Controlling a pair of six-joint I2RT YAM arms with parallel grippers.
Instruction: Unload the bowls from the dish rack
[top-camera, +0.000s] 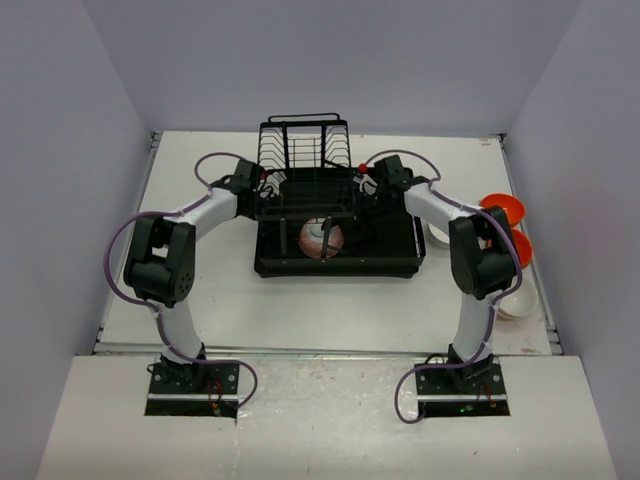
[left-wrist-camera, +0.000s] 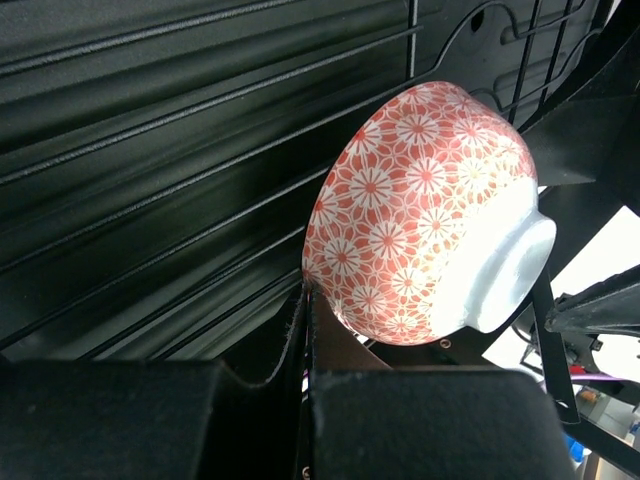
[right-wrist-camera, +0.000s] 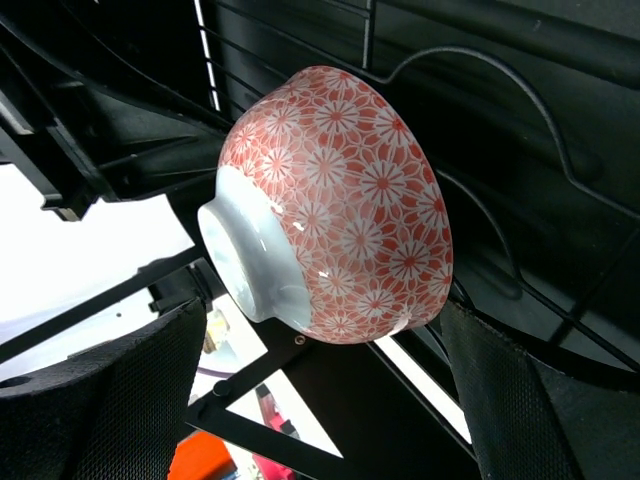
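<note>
One pink-and-white flower-patterned bowl lies tipped, white foot up, on the floor of the black dish rack. It shows in the left wrist view and the right wrist view. My left gripper reaches into the rack from the left. Its fingers are pressed together, their tips right at the bowl's rim, with nothing between them. My right gripper reaches in from the right. It is open, its two pads wide apart below the bowl, not touching it.
The rack's upright wire section stands at the far end. Two orange bowls and white bowls sit on the table at the right, beside the right arm. Grey walls close in the white table.
</note>
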